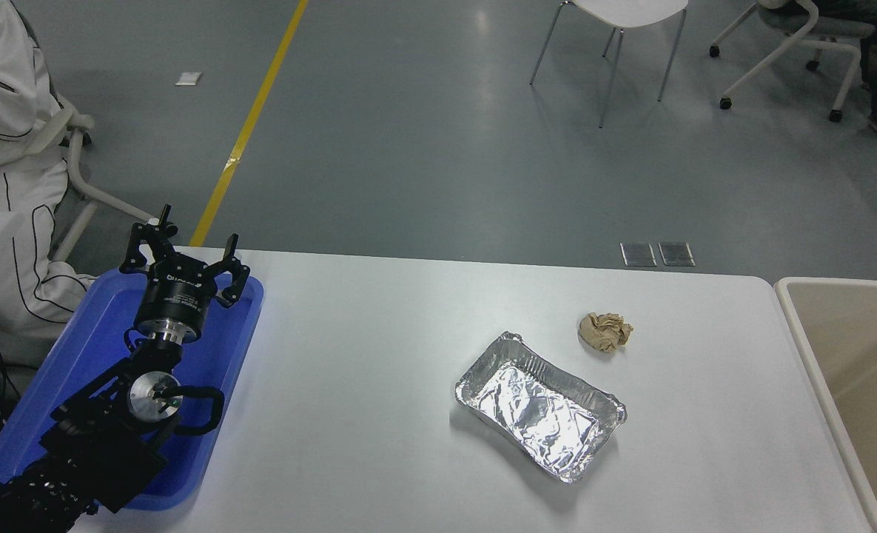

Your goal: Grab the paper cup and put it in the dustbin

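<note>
Left hand [183, 252] spread over blue tray [90, 348], parked lower left

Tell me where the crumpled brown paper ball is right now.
In the head view, the crumpled brown paper ball lies on the white table, right of centre, just beyond the foil tray's far right corner and left of the dustbin.

dustbin [801, 326] cut off (right edge), left arm [98, 437] cropped
</note>
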You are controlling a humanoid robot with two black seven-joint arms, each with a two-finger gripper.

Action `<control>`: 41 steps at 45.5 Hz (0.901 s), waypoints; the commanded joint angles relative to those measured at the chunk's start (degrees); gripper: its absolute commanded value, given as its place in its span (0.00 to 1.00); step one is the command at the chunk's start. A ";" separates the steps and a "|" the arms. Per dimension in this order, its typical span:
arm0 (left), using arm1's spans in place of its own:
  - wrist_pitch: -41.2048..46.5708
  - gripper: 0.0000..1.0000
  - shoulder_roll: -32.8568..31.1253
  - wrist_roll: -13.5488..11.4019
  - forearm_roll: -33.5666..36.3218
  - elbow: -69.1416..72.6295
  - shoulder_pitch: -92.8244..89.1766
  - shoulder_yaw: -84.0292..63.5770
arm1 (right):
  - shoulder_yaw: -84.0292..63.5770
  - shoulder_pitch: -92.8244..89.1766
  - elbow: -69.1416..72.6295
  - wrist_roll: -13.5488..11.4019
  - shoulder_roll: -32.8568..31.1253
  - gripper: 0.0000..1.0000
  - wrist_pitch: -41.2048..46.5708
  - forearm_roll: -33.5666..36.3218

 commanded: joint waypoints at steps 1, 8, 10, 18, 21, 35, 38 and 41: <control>0.00 1.00 -0.01 0.00 0.01 0.00 0.00 0.09 | -3.39 6.71 18.07 0.08 -9.19 1.00 0.75 -0.46; 0.00 1.00 -0.01 0.00 0.01 0.00 0.00 0.00 | -14.81 16.03 26.60 0.08 -11.22 1.00 0.93 -0.28; 0.00 1.00 -0.01 0.00 0.01 0.00 0.00 0.09 | -18.33 18.93 28.62 0.08 -11.31 1.00 0.93 -0.28; 0.00 1.00 0.08 0.00 0.01 0.00 0.00 0.00 | -25.90 26.76 35.48 -0.01 -12.63 1.00 2.59 -0.28; 0.00 1.00 -0.01 0.00 0.01 0.00 0.00 0.00 | -26.43 28.34 37.07 -0.01 -13.42 1.00 4.79 -0.28; 0.00 1.00 -0.01 0.00 0.01 0.00 0.00 0.09 | -38.63 44.68 40.50 -0.01 -15.00 1.00 27.72 -0.19; 0.00 1.00 -0.01 0.00 0.01 0.00 0.00 0.00 | -41.98 48.29 40.50 -0.01 -14.56 1.00 32.12 -0.11; 0.00 1.00 -0.01 0.00 0.01 0.00 0.00 0.00 | -44.61 51.10 40.50 -0.01 -13.86 1.00 35.37 -0.11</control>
